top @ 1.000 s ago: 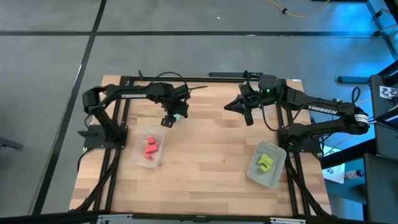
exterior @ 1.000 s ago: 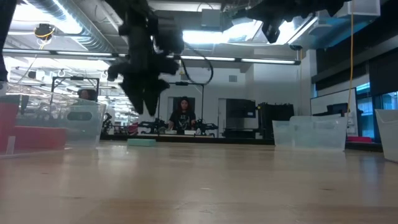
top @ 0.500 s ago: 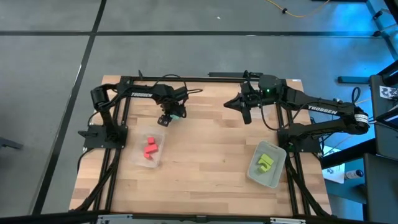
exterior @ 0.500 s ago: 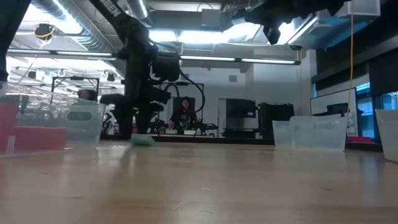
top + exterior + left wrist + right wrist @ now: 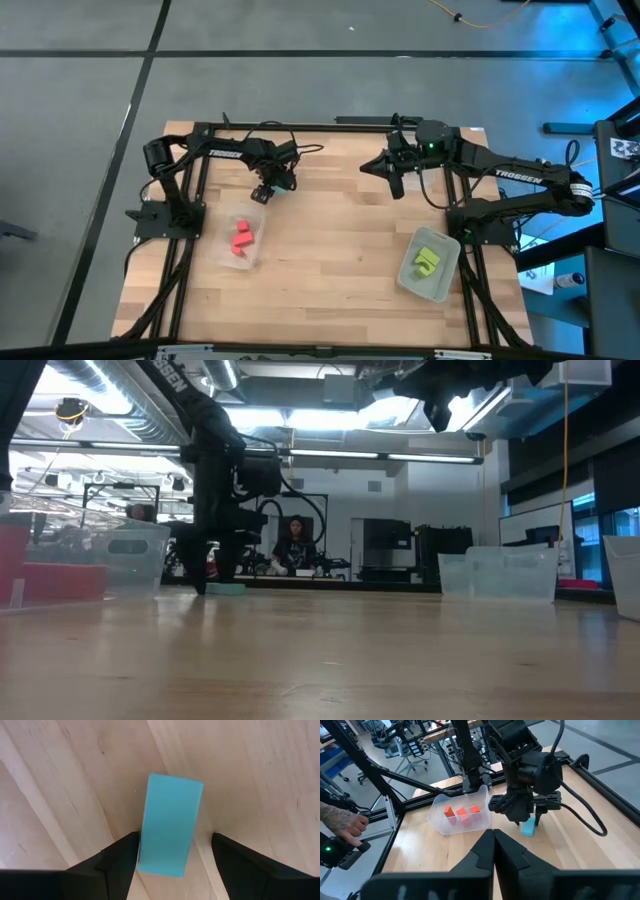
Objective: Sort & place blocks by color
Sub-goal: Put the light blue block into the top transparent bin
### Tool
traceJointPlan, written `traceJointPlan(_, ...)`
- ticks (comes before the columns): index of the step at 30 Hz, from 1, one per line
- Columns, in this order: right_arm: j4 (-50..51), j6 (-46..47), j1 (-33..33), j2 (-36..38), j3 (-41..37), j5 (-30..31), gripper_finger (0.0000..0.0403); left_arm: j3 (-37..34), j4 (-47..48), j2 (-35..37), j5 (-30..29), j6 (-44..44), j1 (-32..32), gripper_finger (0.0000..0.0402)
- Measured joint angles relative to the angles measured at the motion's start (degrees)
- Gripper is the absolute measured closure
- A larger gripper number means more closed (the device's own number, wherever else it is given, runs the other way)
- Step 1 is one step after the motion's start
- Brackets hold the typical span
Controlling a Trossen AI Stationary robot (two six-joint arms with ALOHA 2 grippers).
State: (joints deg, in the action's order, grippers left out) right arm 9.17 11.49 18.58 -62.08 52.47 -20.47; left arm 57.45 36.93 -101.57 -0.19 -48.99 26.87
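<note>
Left wrist view: a teal block is seen lying on the tabletop between the left gripper's wide jaws. The right gripper is held shut, empty.

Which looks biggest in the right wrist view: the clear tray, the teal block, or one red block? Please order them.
1. The clear tray, clearly largest.
2. The teal block.
3. A red block, which looks slightly smaller than the teal one. It lies farther from the camera, so ranks two and three are unsure.
</note>
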Motion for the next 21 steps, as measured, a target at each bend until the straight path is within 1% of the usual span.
traceJointPlan(5, -0.02, 0.0, 0.01, 0.0, 0.0, 0.0, 0.0393, -0.66, 0.0, -0.05, -0.15, -1.89, 0.06, 0.0157)
traceJointPlan(8, -0.04, 0.0, 0.01, 0.0, 0.0, -0.01, 0.0393, -0.69, 0.01, -0.1, -0.14, -3.39, 0.07, 0.017)
traceJointPlan(12, -0.07, 0.0, 0.01, 0.0, 0.0, -0.02, 0.0393, -0.74, 0.15, -0.12, -0.5, -3.67, 0.02, 0.0211)
traceJointPlan(17, -0.09, 0.0, 0.01, 0.0, 0.0, -0.04, 0.0393, -0.27, 0.47, -0.12, -0.9, -3.43, 0.0, 0.0281)
traceJointPlan(20, -0.2, -0.01, 0.01, 0.0, 0.0, -0.12, 0.0393, 0.59, 0.51, 0.28, -1.74, -1.94, 0.02, 0.0284)
traceJointPlan(21, -0.28, -0.06, 0.0, 0.0, 0.0, -0.13, 0.0393, 0.95, 0.4, 0.59, -2.95, -1.26, 0.03, 0.0284)
